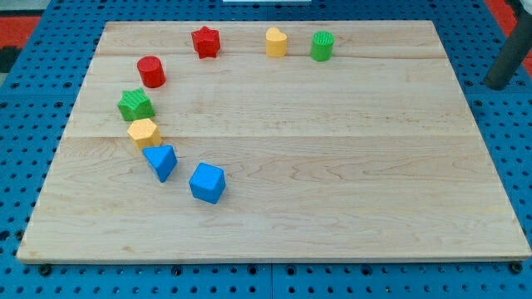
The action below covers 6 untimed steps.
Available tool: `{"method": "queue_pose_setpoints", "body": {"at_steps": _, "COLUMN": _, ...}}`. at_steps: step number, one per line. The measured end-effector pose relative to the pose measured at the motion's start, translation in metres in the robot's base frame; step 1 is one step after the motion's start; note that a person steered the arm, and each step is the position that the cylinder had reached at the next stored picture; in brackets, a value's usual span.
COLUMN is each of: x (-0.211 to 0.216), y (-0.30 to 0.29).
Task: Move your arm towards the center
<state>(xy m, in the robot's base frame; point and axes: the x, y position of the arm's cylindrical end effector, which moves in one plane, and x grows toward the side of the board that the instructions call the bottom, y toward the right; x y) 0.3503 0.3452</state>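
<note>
My tip (497, 85) is at the view's right edge, just off the wooden board (332, 166), far from every block. The nearest block is the green cylinder (322, 46) near the view's top. Left of it stand a yellow block (276, 41) and a red star (205, 41). Down the left side, in a curve, lie a red cylinder (151, 71), a green star (135, 105), a yellow hexagon (143, 132), a blue triangle (160, 161) and a blue cube (207, 183).
The board lies on a blue perforated surface (17, 166) that surrounds it on all sides. A red strip (33, 21) shows at the view's top corners.
</note>
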Motion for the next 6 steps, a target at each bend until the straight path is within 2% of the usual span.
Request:
{"method": "queue_pose_setpoints", "body": {"at_steps": 4, "x": 0.0, "y": -0.003}}
{"method": "queue_pose_setpoints", "body": {"at_steps": 5, "x": 0.009, "y": -0.094}}
{"method": "queue_pose_setpoints", "body": {"at_steps": 6, "x": 0.029, "y": -0.212}}
